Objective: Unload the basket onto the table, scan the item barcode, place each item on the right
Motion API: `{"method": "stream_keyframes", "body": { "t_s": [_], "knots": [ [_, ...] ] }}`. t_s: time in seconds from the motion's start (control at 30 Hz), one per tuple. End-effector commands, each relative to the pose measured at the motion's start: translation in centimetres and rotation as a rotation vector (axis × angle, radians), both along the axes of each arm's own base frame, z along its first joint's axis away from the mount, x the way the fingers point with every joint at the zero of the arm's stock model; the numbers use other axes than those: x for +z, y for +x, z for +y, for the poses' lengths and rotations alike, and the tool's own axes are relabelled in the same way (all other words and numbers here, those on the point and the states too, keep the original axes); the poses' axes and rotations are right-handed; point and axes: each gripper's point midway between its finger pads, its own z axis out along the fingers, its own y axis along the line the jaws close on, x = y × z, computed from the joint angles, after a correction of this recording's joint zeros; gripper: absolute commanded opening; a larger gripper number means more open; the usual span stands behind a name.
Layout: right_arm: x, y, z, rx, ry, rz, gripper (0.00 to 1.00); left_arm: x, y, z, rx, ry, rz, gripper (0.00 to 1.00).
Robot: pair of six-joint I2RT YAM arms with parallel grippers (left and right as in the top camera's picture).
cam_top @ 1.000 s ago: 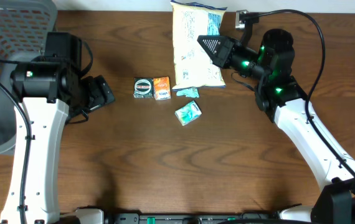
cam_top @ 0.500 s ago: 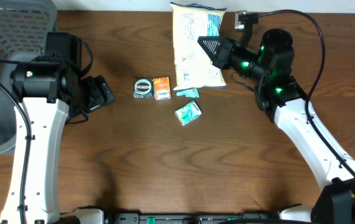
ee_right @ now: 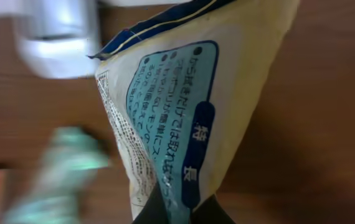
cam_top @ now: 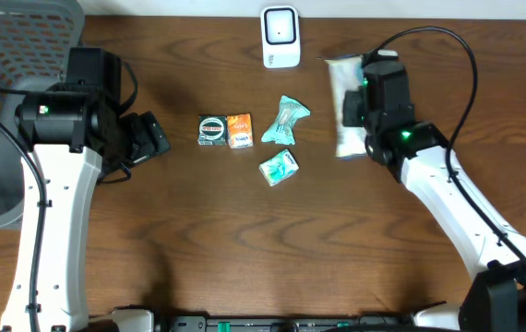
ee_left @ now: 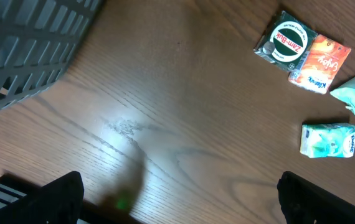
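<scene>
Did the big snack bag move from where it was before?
Yes. The bag went right, away from the orange box, uncovering the white scanner; the right tool holds it.

overhead looks straight down; left wrist slants over the same packs (ee_left: pixel 302 53); right wrist close on the bag (ee_right: pixel 184 93)

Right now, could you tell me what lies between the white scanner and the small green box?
Overhead, only a crumpled teal packet lies between them.
</scene>
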Motion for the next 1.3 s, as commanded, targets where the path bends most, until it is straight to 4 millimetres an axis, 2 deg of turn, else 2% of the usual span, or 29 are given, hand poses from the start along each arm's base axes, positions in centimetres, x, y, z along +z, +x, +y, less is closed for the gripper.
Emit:
{"method": "stream_keyframes", "body": {
  "t_s": [0.0,0.17,0.23,0.37,0.43,0.53,0.57,0.63,0.67,0.7,0.83,0.97,1.07,1.13,1.2,1.27],
  "knots": [
    [0.9,-0.3,-6.3,-0.194,-0.436,-0.007,0.01,-0.1,-0.1,0.1,0.011,0.004,0.01,0.98],
    [-1.3,-1.1,-9.7,-0.304,-0.702,0.099,0.01,-0.1,-0.1,0.1,0.011,0.004,0.01,0.97],
    [-2.8,-1.2,-10.1,-0.305,-0.76,0.147,0.01,-0.1,-0.1,0.1,0.011,0.004,0.01,0.98],
    [-6.1,-1.6,-9.6,-0.253,-0.8,0.235,0.01,-0.1,-0.1,0.1,0.011,0.004,0.01,0.98],
    [-7.4,-1.7,-8.4,-0.218,-0.765,0.249,0.06,-0.1,-0.1,0.1,0.011,0.004,0.01,0.98],
    [-8.7,-1.5,-4.9,-0.107,-0.631,0.25,0.13,-0.1,-0.1,0.1,0.011,0.004,0.01,0.98],
    [-9.0,-1.5,-3.7,-0.072,-0.58,0.248,0.22,-0.1,-0.1,0.1,0.011,0.004,0.01,0.98],
    [-9.2,-1.4,-0.7,0.029,-0.467,0.247,0.5,-0.1,-0.1,0.1,0.011,0.004,0.01,0.98],
    [-9.0,-1.4,0.7,0.074,-0.419,0.243,0.63,-0.1,-0.1,0.1,0.011,0.004,0.01,0.98],
    [-8.6,-1.5,1.8,0.112,-0.378,0.237,0.66,-0.1,-0.1,0.1,0.011,0.004,0.01,0.98],
    [-5.5,-1.2,4.5,0.147,-0.228,0.191,0.67,-0.1,-0.1,0.1,0.011,0.004,0.01,0.98],
    [-1.1,-0.5,5.4,0.166,-0.101,0.138,0.68,-0.1,-0.1,0.1,0.011,0.004,0.01,0.98],
    [2.0,0.0,4.2,0.147,-0.064,0.105,0.69,-0.1,-0.1,0.1,0.011,0.004,0.01,0.98],
    [3.1,0.2,2.8,0.114,-0.059,0.097,0.68,-0.1,-0.1,0.1,0.011,0.004,0.01,0.98],
    [3.1,0.4,1.1,0.082,-0.057,0.109,0.64,-0.1,-0.1,0.1,0.011,0.004,0.01,0.98],
    [1.7,0.1,-0.5,0.052,-0.057,0.162,0.63,-0.1,-0.1,0.1,0.011,0.004,0.01,0.98]
  ]
}}
